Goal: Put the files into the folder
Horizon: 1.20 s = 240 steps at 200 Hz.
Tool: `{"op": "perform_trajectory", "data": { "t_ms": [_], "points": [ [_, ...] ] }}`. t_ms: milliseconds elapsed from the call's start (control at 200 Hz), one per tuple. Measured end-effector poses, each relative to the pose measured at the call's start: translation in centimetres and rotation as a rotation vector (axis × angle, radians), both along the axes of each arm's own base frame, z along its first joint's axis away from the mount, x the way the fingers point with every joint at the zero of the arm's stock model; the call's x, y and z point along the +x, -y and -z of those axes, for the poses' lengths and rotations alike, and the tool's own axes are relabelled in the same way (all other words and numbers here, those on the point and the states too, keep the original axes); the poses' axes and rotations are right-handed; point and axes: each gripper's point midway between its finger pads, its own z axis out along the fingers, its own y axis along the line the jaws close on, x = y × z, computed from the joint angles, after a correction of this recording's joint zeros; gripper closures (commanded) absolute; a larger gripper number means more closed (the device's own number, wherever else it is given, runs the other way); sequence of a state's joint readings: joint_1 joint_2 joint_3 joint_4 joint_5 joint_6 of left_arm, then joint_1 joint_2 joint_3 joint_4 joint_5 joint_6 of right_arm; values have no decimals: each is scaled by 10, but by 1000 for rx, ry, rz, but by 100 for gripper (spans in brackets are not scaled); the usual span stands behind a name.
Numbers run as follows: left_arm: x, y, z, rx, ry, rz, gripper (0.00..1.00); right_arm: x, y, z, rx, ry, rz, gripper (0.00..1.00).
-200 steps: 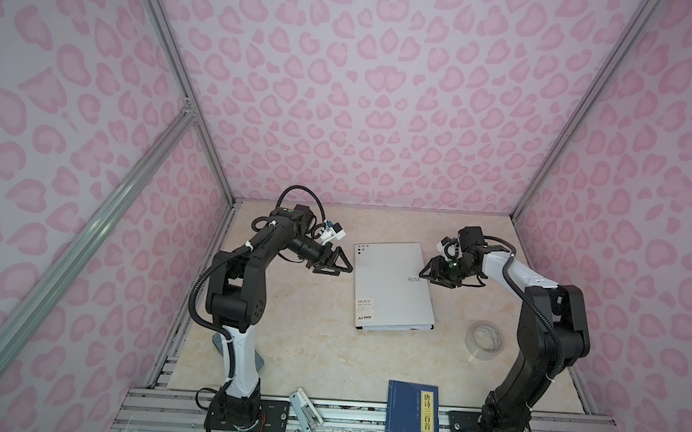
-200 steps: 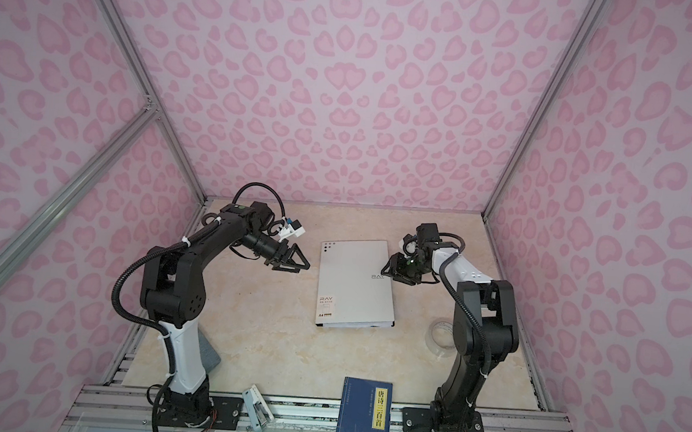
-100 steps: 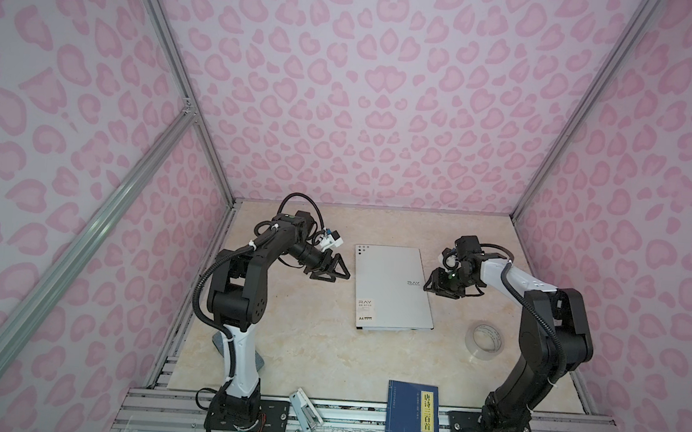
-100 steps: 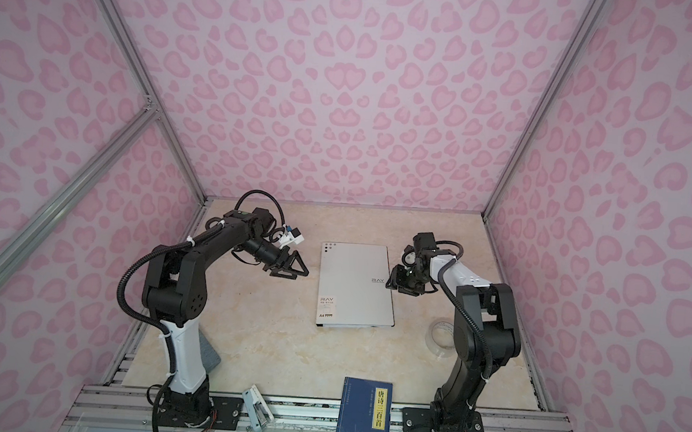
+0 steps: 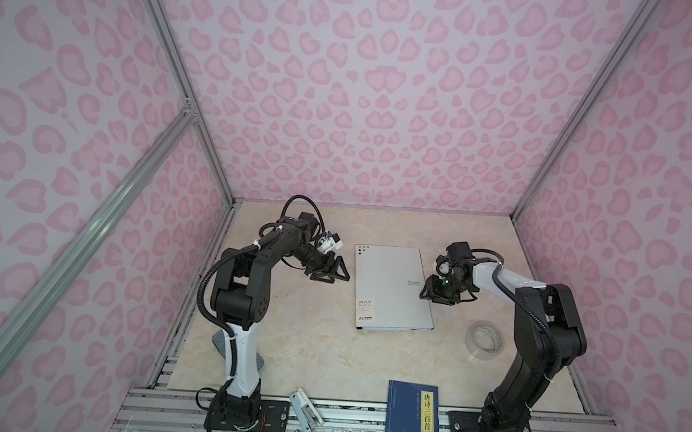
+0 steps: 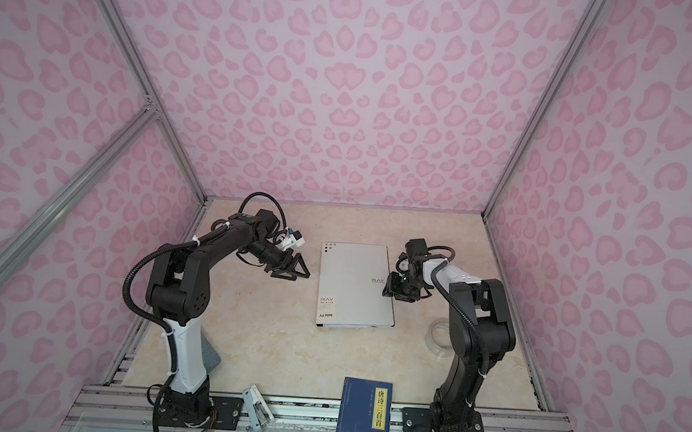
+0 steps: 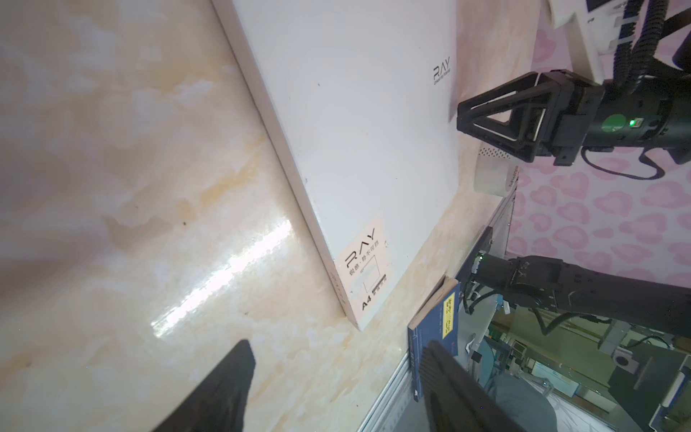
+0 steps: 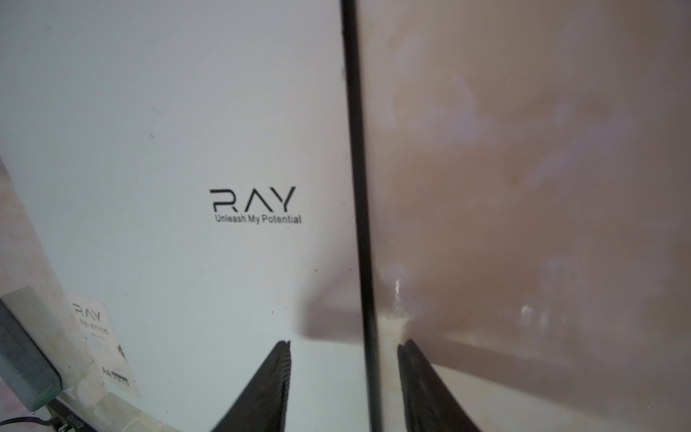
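Observation:
The folder (image 5: 391,287) (image 6: 354,284) lies closed and flat in the middle of the table, white-grey cover up with the "RAY" logo. No files show in any view. My left gripper (image 5: 342,276) (image 6: 303,273) hangs open just left of the folder's left edge, and in its wrist view the left gripper (image 7: 336,348) has only bare table between its fingers. My right gripper (image 5: 424,295) (image 6: 387,291) (image 8: 346,344) is open at the folder's (image 8: 149,149) right edge. One finger is over the cover, the other over the table, and the dark edge runs between them.
A dark blue book (image 5: 413,417) (image 6: 363,418) with a yellow title strip overhangs the front rail. A clear tape roll (image 5: 485,341) lies front right of the folder, by the right arm. A small white device (image 5: 305,410) rests on the front rail. Pink patterned walls close in three sides.
Both grippers have come down toward the table, and the right one has also moved a little toward the front. The folder has not visibly moved.

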<state>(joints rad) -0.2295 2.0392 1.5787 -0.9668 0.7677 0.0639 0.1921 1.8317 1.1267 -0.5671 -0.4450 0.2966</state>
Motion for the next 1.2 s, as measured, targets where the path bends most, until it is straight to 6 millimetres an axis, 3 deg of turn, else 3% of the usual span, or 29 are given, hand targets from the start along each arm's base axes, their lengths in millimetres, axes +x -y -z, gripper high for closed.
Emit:
{"op": "perform_trajectory", "data": {
  "t_ms": [345,720,1200],
  "points": [
    [23,-33,-8,65,44,-120,26,0,-18,4,-53,13,-44,54],
    [29,-57,-17,53,58,-182,27,10,-37,5,-115,32,-66,55],
    [30,-81,-20,91,92,-222,26,27,-89,5,-132,73,-144,55]
  ]
}}
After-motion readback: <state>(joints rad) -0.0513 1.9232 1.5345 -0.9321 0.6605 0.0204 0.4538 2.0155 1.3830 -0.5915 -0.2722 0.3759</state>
